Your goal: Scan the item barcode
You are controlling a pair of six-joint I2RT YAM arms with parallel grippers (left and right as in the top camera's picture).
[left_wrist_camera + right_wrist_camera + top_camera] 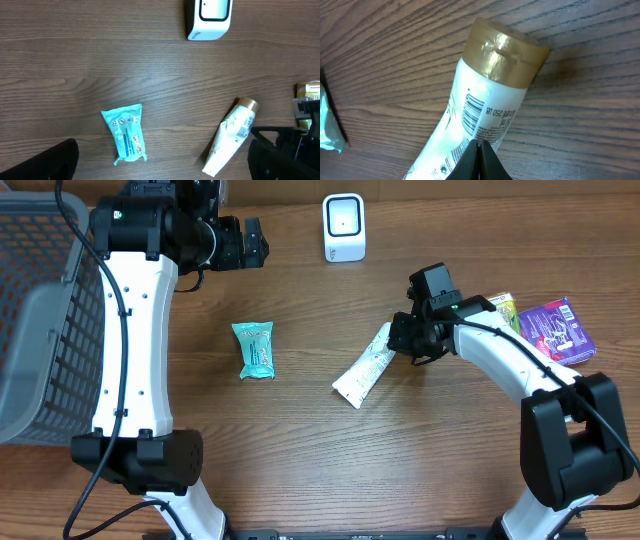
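Inspection, overhead view taken as the clock face. The tube (365, 370) lay flat on the surface (300, 450) right of centre. Its long axis ran from the gold cap (505, 47) at 1 o'clock to the crimped end at 7 o'clock. The right fingers (480, 157) were closed together with nothing between them, and sat over the tube's body just below the cap. The right arm was plainly the nearer one. The left fingers (255, 242) stood spread wide and empty, well apart at 10 o'clock from the tube. The scanner (344, 228) stood at roughly 12 o'clock from the tube, near the far edge.

The barcode (472, 112) faced up, just ahead of the right fingertips. In my judgement, any grasp would first need those fingers opened across the tube's short axis.

Not determined: whether the closed tips touched the tube or hovered above it. The right wrist view cut off the tube's lower end, and its small print was unreadable.
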